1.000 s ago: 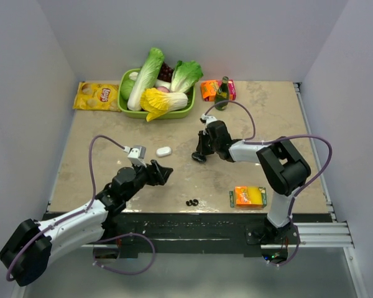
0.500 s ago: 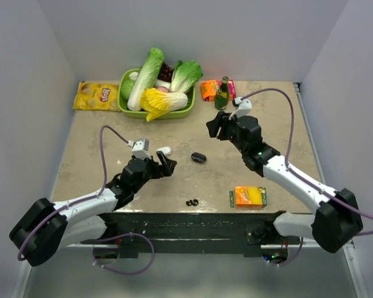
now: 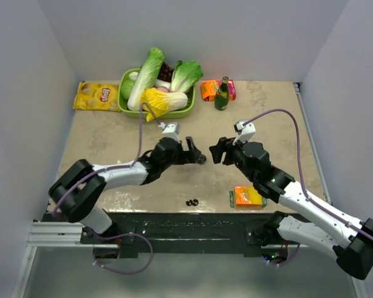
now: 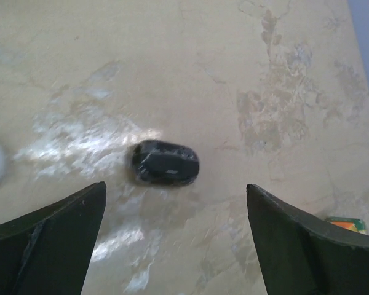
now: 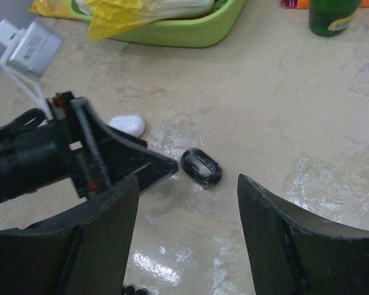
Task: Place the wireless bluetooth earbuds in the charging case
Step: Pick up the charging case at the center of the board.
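Both are spread: the left hand (image 4: pixel 175 186) has the black charging case (image 4: pixel 166 163) just ahead between its fingers on the worktop (image 4: pixel 295 61), and the right hand (image 5: pixel 187 179) faces it from opposite. The black earbuds (image 3: pixel 191 202) lie near the table's front edge. They are tiny, light and probably slick, so pinch one across its middle.

Tan marble-look table (image 3: pixel 112 136) has a green basket (image 3: pixel 177 114) up at 11 o'clock, stuffed with napa cabbage (image 3: pixel 146 77), lettuce (image 3: pixel 186 74), a yellow leafy cabbage (image 3: pixel 158 100) and dark grapes (image 3: pixel 166 71). Lay's chips bag (image 3: pixel 97 96) lies just beside it at 10. Green bottle (image 3: pixel 222 94) stands at 1, right by an orange snack packet (image 3: pixel 208 90). Orange box (image 3: pixel 249 196) sits at 5.
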Available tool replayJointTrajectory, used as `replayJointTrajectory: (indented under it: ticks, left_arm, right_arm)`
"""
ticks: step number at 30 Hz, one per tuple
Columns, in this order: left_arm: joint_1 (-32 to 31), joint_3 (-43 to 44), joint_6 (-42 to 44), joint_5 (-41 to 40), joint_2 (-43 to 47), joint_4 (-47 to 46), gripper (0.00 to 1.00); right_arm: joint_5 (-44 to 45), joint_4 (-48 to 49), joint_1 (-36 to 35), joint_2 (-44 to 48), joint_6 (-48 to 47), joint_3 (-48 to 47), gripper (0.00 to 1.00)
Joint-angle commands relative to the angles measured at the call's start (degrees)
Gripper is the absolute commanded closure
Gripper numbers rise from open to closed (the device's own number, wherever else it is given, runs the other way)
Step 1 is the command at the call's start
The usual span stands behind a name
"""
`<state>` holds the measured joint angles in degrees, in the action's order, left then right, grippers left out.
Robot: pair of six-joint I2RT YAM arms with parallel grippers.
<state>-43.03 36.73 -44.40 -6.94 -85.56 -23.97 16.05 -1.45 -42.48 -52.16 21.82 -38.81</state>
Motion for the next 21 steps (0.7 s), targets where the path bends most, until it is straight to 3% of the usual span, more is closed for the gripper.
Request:
replayJointTrajectory:
  ticks: [1,11,21]
  left_arm:
    - [-8.2,16.1,8.7,-10.9,-9.2,16.3,0.00]
    - [-8.9,20.6,7.8,-18.4,-16.6,21.1,0.00]
    - [-9.0,23.7,9.9,-18.4,-21.3,22.1,0.00]
  right_arm:
    - [2.3,-2.4,-0.4,2.0,0.6,1.2,0.32]
    - [1.0,-6.4,-0.5,10.8,1.7,1.0,0.32]
    - [1.2,-9.0,-0.4,13.1,1.8,0.7,0.32]
